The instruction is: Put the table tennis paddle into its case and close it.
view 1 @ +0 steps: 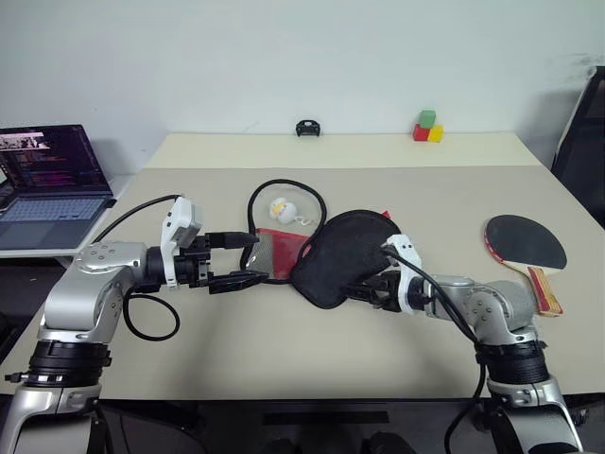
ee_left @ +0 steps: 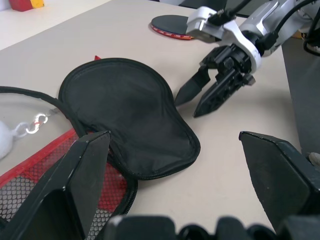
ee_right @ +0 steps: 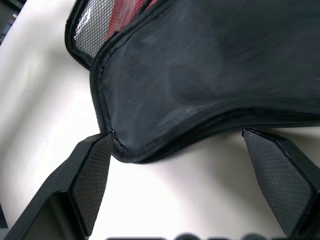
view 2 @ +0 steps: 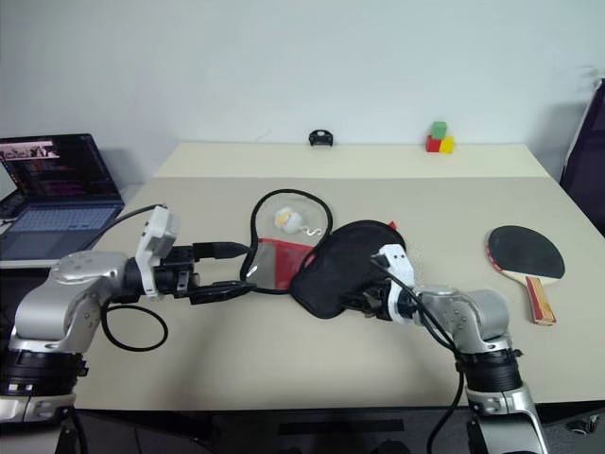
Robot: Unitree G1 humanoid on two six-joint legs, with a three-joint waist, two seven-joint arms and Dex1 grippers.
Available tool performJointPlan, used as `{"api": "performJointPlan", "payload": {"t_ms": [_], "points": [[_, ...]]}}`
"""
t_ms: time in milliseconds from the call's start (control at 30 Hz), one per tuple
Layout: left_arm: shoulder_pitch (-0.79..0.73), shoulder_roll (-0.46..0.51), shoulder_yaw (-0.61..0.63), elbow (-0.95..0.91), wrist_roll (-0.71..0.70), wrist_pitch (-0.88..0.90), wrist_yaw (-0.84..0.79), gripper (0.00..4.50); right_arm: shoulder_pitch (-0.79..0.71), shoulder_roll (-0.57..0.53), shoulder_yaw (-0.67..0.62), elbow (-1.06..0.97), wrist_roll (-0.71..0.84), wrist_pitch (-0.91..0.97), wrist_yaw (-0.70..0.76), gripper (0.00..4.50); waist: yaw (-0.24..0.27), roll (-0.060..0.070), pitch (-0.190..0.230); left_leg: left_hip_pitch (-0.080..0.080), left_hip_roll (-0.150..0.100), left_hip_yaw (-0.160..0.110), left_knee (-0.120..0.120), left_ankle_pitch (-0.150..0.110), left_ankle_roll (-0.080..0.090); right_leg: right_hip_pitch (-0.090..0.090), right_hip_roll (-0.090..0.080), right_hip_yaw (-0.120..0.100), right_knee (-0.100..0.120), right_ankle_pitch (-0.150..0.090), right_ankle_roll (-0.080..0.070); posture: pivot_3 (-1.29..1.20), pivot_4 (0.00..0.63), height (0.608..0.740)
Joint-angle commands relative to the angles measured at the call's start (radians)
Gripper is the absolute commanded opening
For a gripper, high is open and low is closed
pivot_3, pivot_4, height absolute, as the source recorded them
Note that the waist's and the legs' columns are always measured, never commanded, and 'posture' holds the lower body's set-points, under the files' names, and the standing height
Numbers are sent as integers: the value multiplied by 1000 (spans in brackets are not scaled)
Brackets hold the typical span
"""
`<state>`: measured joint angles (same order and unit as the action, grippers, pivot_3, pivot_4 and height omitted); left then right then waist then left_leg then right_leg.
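1. Table (view 1: pixel 284 355): beige top across the middle of the frame; laptop (view 1: pixel 52 184) at the upper left edge, on a separate surface.
2. Case (view 1: pixel 340 257): centre of frame, lying unzipped; black flap folded over toward the right, red mesh part (view 1: pixel 276 253) exposed to its left, pale inside with a white ball (view 1: pixel 281 209) above that.
3. Paddle (view 1: pixel 525 244): right side of frame, flat on the table, black face up, handle toward the lower right; well apart from the case.
4. Left gripper (view 1: pixel 248 257): left of centre, released, fingers spread; tips just beside the red mesh part.
5. Right gripper (ee_left: pixel 200 97): right of centre, released; one fingertip (ee_right: pixel 92 172) touches the flap's zip edge.
6. Coloured blocks (view 1: pixel 427 127): upper right, at the far edge.
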<state>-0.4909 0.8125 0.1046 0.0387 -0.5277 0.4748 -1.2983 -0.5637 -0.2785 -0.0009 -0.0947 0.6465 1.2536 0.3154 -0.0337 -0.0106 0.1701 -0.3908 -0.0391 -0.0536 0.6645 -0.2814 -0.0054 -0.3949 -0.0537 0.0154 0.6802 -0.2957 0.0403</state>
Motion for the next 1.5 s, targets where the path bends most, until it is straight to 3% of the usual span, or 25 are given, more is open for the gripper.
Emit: {"api": "performJointPlan", "payload": {"t_ms": [33, 400, 500, 867, 1100, 1500], "points": [[-19, 12, 9, -28, -5, -11, 0, 4500, -29, 46, 6, 20, -22, -37, -9, 4478, 0, 0, 0, 0, 0, 0, 0, 0, 0, 0, 0, 0, 0, 0, 0, 0, 150, 740], [-5, 17, 16, -44, -6, -8, 9, 4500, -48, 103, -2, 32, -69, -87, -24, 4478, -1, 0, 0, -10, 0, 1, 1, 2, -3, -11, 0, 0, 0, 0, 0, 0, 150, 740], [-5, 16, 13, -49, -6, -6, 12, 4500, -40, 96, -2, 19, -82, -83, -23, 3662, -1, 0, 0, -10, 0, 1, 1, 1, -2, -11, 0, 0, 0, 0, 0, 0, 150, 740], [55, -42, 0, -170, -57, 48, 58, 4500, 3, 19, -64, -41, -47, 17, 1, 16, 1, -1, 0, -9, 0, 1, 1, 1, -1, -11, 0, 0, 2, 0, 0, 0, 150, 740], [47, -72, -25, -206, -68, 73, 87, 4500, -18, 3, -112, -29, -40, 51, 8, 16, 0, -1, 0, -9, 0, 1, 1, 1, -1, -10, 0, 1, 2, 0, 0, 0, 150, 740], [-46, -129, -95, -159, -40, 48, 89, 4500, -140, -346, 34, 199, -130, -50, 294, 16, 2, -1, -1, -9, -1, 2, 1, 2, 0, -9, 0, 0, 2, 0, 0, 0, 150, 740]]}}
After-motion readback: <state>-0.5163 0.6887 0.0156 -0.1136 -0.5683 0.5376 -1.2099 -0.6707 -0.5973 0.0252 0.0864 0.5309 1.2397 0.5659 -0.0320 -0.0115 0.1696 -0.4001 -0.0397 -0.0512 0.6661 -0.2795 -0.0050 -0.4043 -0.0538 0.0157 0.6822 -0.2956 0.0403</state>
